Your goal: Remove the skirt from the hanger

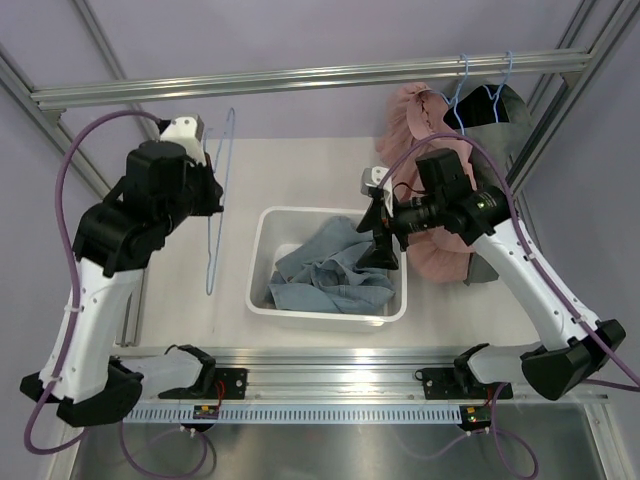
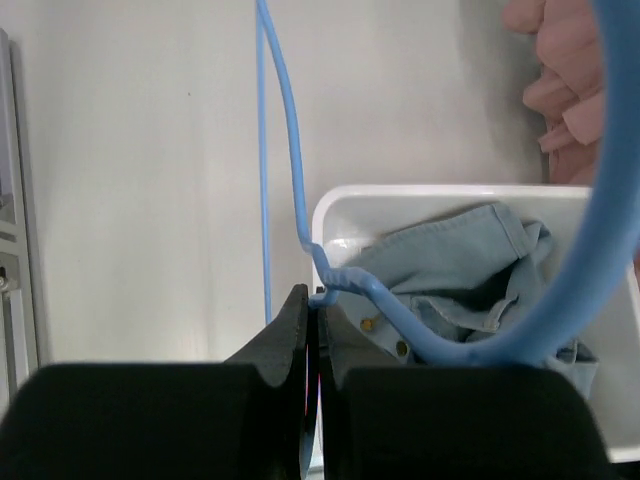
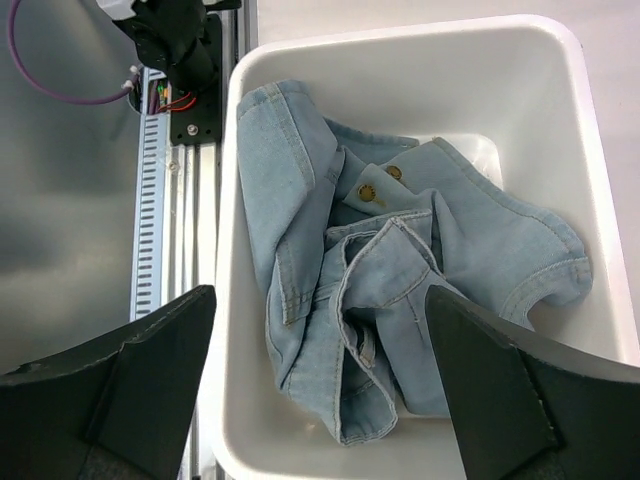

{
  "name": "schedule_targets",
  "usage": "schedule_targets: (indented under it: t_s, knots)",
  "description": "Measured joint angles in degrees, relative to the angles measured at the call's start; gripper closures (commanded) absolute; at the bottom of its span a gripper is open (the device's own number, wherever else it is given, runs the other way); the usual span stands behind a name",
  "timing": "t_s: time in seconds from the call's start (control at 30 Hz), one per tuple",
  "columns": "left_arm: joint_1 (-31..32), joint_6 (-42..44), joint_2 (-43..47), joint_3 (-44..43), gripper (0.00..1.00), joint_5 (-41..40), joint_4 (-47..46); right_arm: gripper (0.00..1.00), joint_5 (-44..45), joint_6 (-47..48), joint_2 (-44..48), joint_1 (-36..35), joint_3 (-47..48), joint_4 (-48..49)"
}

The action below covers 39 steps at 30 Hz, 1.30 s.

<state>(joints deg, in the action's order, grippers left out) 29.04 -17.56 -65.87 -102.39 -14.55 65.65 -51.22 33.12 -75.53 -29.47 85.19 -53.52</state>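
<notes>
Denim skirt (image 1: 335, 272) being released into white bin (image 1: 330, 212) by spread-apart right pincer (image 1: 383, 245); at nine o'clock, bare blue hanger (image 2: 291, 150) being clamped by left pincer (image 2: 312, 305); hanger set-down seemingly needed next.

I've got a white bin (image 1: 310, 211) sitting in the middle of the pale table (image 1: 290, 170). Back right, a pink ruffled garment (image 1: 410, 115) hangs from the aluminium rail (image 1: 300, 80) — a dark garment (image 1: 505, 125) hangs just beside it, further to the right.
</notes>
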Motion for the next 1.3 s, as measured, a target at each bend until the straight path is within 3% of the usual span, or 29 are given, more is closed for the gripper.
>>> schedule_targets:
  t_s: [0.17, 0.33, 0.67, 1.13, 1.23, 1.27, 1.3]
  knots:
    - [-8.76, 0.72, -9.49, -9.35, 1.0, 6.62, -1.66, 0.05, -1.86, -0.59, 2.95, 2.69, -0.09, -0.7]
    - [-12.17, -0.39, -16.81, -17.07, 1.0, 10.93, -4.55, 0.05, -2.54, -0.66, 6.67, 4.42, -0.09, -1.38]
    - [-18.75, -3.96, -21.14, -17.64, 1.0, 15.06, -6.4, 0.05, -3.45, -0.98, 9.86, 7.39, -0.09, -2.51]
    - [-21.73, -5.49, -24.48, -18.01, 0.99, 16.96, -8.79, 0.04, -4.83, -1.14, 11.1, 14.86, 1.95, -4.31]
    - [-21.84, -5.57, -24.24, -17.42, 0.85, 17.22, -9.25, 0.04, -5.4, -3.85, 11.1, 18.86, 4.15, -3.5]
    - [-21.88, -5.55, -23.91, -16.79, 0.72, 17.27, -9.75, 0.03, -5.38, -5.11, 11.1, 20.09, 4.85, -2.84]
    - [-21.97, -5.51, -23.45, -15.89, 0.66, 17.33, -10.51, 0.02, -5.11, -7.48, 11.04, 22.01, 6.01, -1.77]
